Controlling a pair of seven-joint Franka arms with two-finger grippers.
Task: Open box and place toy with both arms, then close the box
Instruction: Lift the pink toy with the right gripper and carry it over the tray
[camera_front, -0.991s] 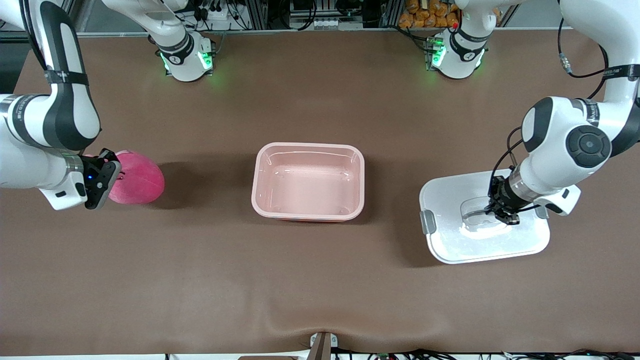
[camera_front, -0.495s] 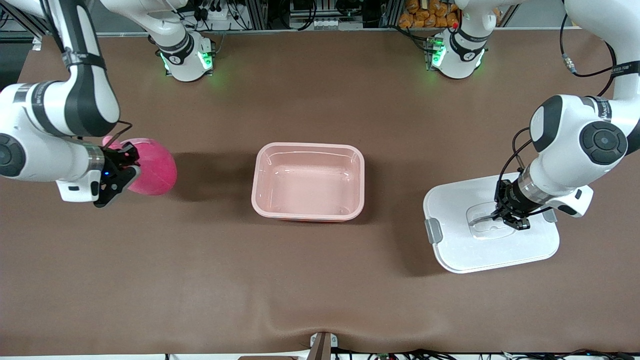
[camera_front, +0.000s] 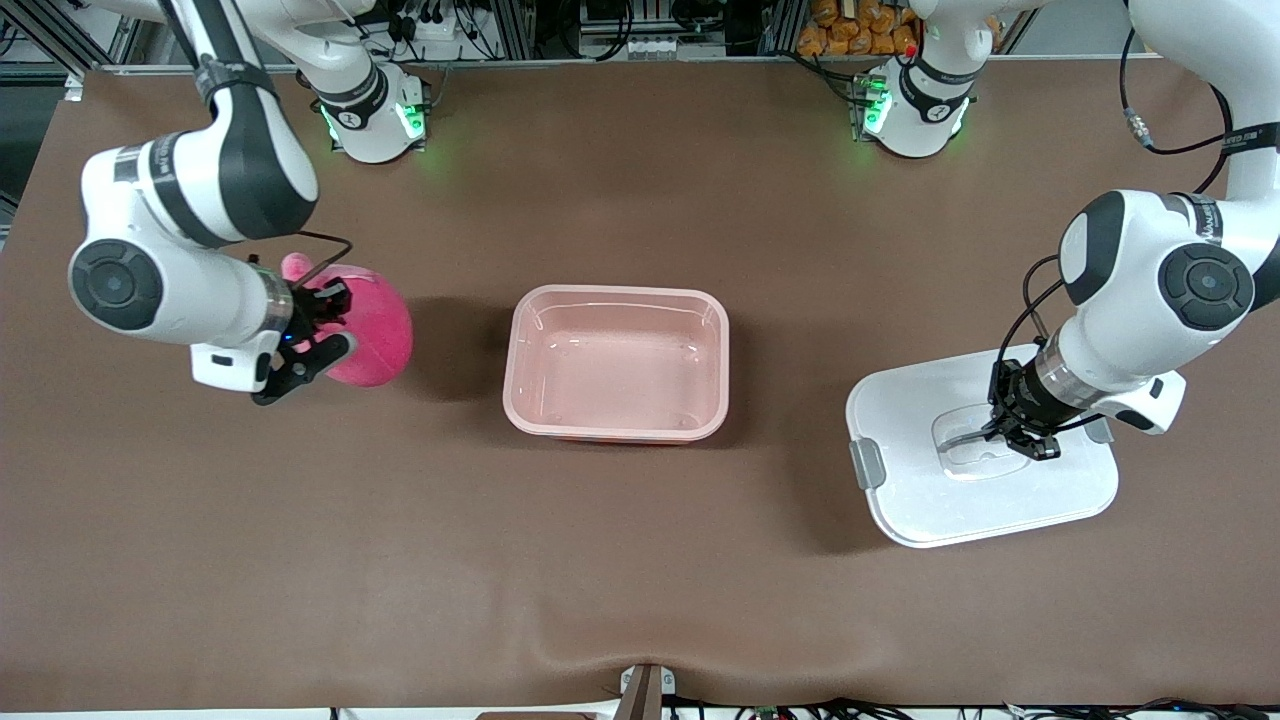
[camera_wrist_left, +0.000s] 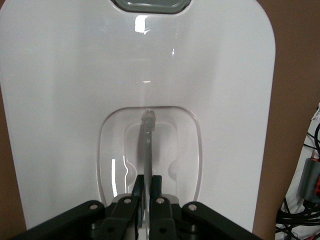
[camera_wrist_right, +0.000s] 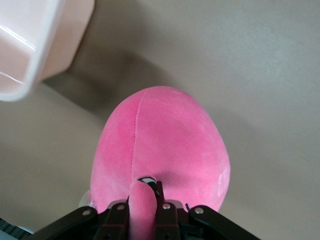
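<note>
The right gripper (camera_front: 318, 338), clenched on the toy (camera_front: 375, 338), carries it above the bench (camera_front: 640, 580) just beside the open box (camera_front: 616, 362), toward the right arm's end, while the left gripper (camera_front: 1018, 432) grasps the lid (camera_front: 985, 455) handle, well apart from the box.

Bright, even overhead light fills the brown table (camera_front: 640, 580), throwing soft shadows beside the box (camera_front: 616, 362) and toy (camera_front: 375, 338), while glare streaks the white lid (camera_wrist_left: 145, 80) and the right wrist view's nearest edge looks slightly blurred.
</note>
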